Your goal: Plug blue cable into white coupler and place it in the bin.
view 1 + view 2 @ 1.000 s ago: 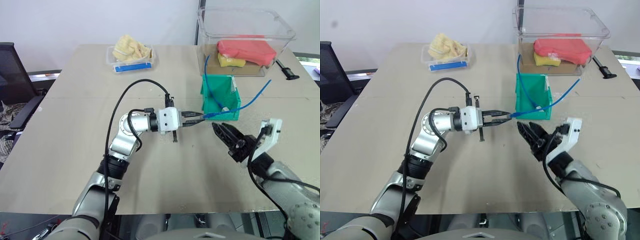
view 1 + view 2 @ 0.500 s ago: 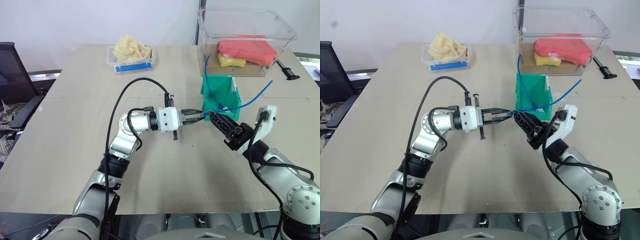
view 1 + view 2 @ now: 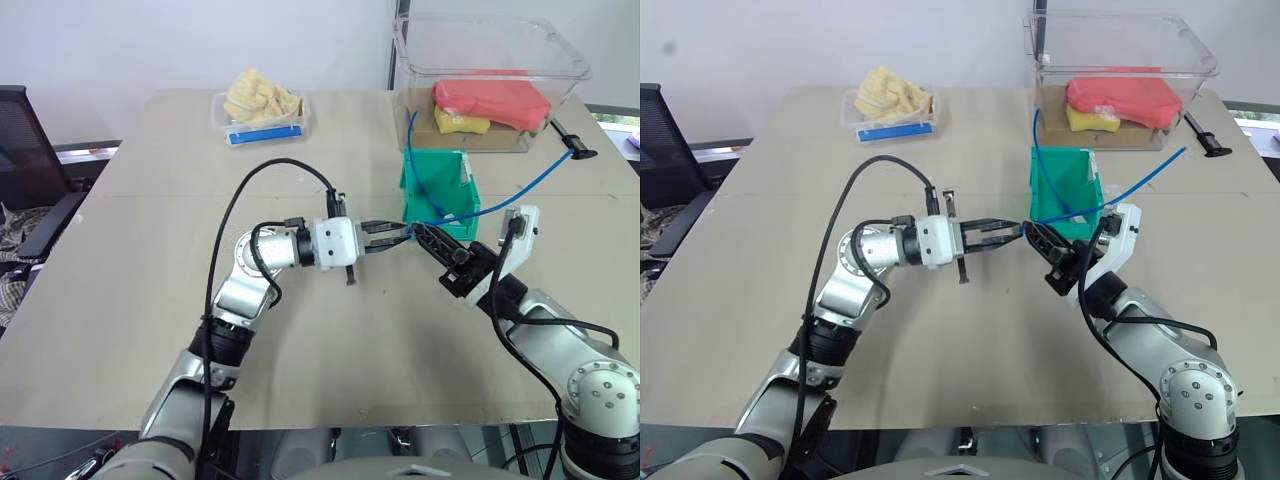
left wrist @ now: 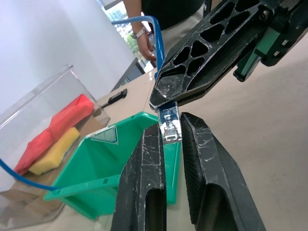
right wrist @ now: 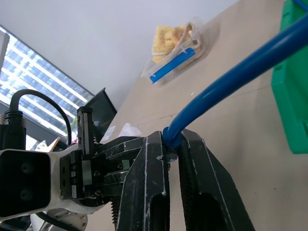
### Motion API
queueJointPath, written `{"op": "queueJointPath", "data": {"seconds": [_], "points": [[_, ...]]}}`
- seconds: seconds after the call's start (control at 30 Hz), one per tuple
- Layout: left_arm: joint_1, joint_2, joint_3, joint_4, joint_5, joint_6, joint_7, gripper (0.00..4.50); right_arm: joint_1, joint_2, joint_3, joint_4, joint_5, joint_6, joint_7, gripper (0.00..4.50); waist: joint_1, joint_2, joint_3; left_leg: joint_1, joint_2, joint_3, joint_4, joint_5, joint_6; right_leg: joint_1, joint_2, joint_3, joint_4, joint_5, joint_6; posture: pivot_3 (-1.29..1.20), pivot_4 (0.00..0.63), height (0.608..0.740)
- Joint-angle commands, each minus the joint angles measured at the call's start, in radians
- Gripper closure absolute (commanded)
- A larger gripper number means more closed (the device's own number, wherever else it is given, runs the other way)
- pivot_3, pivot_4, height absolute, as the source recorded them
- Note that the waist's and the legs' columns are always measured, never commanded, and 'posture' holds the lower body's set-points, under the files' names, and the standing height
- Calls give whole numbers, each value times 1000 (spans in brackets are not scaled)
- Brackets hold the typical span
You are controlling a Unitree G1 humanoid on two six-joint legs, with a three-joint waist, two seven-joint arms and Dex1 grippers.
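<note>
Table (image 3: 150, 330): tan top, both arms meeting above its middle, just near of the bin

Left gripper (image 3: 402, 236): points right, fingers (image 4: 144, 187) pressed together on the clear plug (image 4: 169, 126) at one end of the blue cable (image 3: 545, 172)

Right gripper (image 3: 418, 232): points left and away, tip to tip with the left gripper, fingers (image 5: 144, 192) pinching the blue cable right behind that plug

Blue cable: rises from the two grippers, arcs off to the right above the table; a second stretch runs up out of the bin toward the clear tub

White coupler: cannot tell where it lies

Bin (image 3: 440, 185): teal-green, upright on the table, just beyond the grippers, near side of the clear tub

Clear tub (image 3: 490, 80): far right of the table, holds a red pad (image 3: 495, 100) and a yellow sponge (image 3: 460, 123)

Clear tray with blue edge (image 3: 262, 112): far centre-left, holds yellowish pieces

Black tool (image 3: 570, 138): far right, beside the tub
</note>
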Motion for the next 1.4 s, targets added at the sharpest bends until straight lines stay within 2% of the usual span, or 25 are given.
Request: {"op": "queueJointPath", "data": {"seconds": [0.03,0.2,0.23,0.4,0.5,0.63,0.8,1.07,1.4], "points": [[35,19,13,-152,-93,95,-10,3535,-11,-17,-3,-17,18,-24,-5,4500,-2,0,0,0,0,0,0,0,0,0,0,0,0,0,0,0,150,740],[76,66,78,-214,-164,278,34,1088,-11,-41,-1,-3,22,-29,12,4500,-2,0,0,0,0,0,0,0,0,0,0,1,0,0,0,0,150,740],[81,80,99,-210,-187,330,40,736,-9,-44,-2,1,21,-29,17,4500,-2,0,0,0,0,0,0,0,0,0,0,1,0,0,0,0,150,740],[122,199,245,-119,-267,509,41,736,2,-56,-13,19,14,-40,46,4500,-19,0,0,1,1,0,0,0,0,0,2,0,0,0,0,0,150,740],[106,278,305,15,-252,510,9,736,8,-56,-13,29,2,-48,64,4500,-21,0,0,1,2,0,-1,0,0,-1,3,0,0,0,0,0,150,740],[49,375,309,194,-222,468,-101,736,1,-50,1,44,-18,-55,82,4500,-19,0,0,1,2,0,-1,0,0,-1,4,0,0,0,0,0,150,740],[-62,449,246,492,-112,333,-222,736,-3,-51,13,45,-43,-54,100,4500,-16,-1,0,0,2,3,-1,0,0,-1,3,1,-1,0,0,0,150,740],[-209,417,183,765,0,180,-302,736,38,-47,17,8,-64,-66,92,4500,-16,-2,1,-2,2,4,-1,0,0,-3,2,2,-1,0,0,0,150,740],[-331,340,139,984,111,39,-280,736,64,-47,14,-28,-72,-79,67,4500,-18,-4,1,-2,2,4,0,0,0,-3,2,2,0,0,0,0,150,740]]}}
